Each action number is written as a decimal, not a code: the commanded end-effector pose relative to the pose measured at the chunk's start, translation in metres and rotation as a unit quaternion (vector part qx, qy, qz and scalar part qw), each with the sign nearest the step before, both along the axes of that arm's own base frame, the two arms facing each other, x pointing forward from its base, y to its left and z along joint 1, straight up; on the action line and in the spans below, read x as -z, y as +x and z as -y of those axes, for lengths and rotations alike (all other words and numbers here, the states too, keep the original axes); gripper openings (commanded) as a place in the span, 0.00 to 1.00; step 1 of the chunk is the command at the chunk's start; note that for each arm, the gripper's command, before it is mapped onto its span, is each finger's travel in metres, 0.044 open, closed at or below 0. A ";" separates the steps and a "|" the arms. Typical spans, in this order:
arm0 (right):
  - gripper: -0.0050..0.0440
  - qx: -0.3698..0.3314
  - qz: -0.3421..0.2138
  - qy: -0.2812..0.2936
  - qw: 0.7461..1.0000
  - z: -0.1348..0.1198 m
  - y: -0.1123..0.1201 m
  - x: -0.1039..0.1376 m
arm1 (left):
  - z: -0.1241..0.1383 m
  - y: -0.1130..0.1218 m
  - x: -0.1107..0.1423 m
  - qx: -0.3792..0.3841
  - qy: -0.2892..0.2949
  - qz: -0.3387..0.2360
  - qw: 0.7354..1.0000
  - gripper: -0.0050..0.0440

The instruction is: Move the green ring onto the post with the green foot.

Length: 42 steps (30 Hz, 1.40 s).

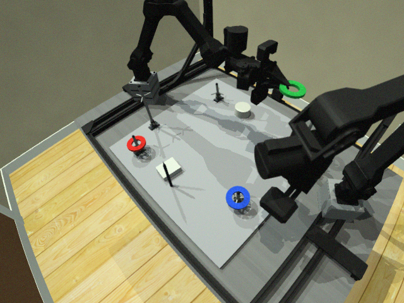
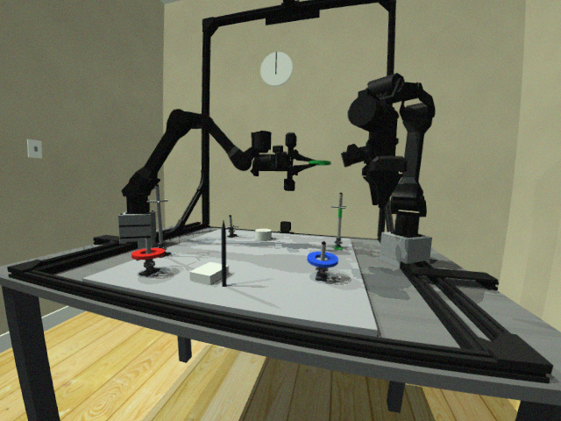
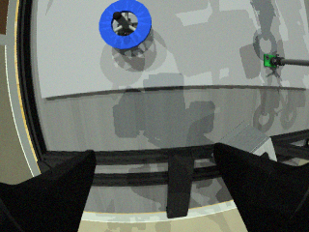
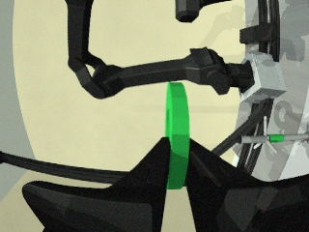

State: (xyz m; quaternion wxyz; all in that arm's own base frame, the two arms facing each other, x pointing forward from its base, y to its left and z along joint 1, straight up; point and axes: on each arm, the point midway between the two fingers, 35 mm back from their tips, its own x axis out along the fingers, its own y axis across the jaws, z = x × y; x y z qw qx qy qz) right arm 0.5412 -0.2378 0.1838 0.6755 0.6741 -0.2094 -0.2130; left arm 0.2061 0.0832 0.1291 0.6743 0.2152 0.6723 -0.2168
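The green ring (image 1: 292,89) hangs high in the air over the far edge of the table, held flat. My right gripper (image 1: 284,84) is shut on its rim. The ring also shows in the exterior view (image 2: 319,162) and edge-on between the fingers in the right wrist view (image 4: 176,135). The post with the green foot (image 2: 339,222) stands at the mat's far right, below and to the right of the ring. Its foot shows in the left wrist view (image 3: 269,61). My left gripper (image 3: 155,154) (image 2: 380,185) is open and empty, raised high near its base.
A blue ring (image 1: 238,197) lies on its post and a red ring (image 1: 136,143) on another. A white block (image 1: 168,168) with a thin black rod (image 2: 223,253), a white cylinder (image 1: 242,110), a bare short post (image 1: 217,93) and a tall grey post (image 2: 158,217) stand on the mat.
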 end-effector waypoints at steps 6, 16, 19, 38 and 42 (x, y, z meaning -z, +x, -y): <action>0.10 0.002 0.003 0.000 1.000 0.003 0.027 0.007 | -0.001 0.000 -0.001 -0.003 0.002 -0.001 1.000 0.92; 0.10 0.002 0.003 0.000 1.000 0.005 0.053 0.017 | -0.001 0.000 -0.001 -0.003 0.002 -0.001 1.000 0.92; 0.10 0.002 0.003 0.000 1.000 0.005 0.062 0.021 | -0.001 0.000 -0.001 -0.003 0.002 -0.001 1.000 0.92; 0.10 -0.068 0.004 0.001 0.998 0.013 0.092 0.034 | -0.001 0.000 -0.001 -0.003 0.002 -0.001 1.000 0.92; 0.10 -0.119 0.005 0.002 0.993 0.018 0.094 0.034 | -0.001 0.000 -0.001 -0.003 0.002 -0.001 1.000 0.92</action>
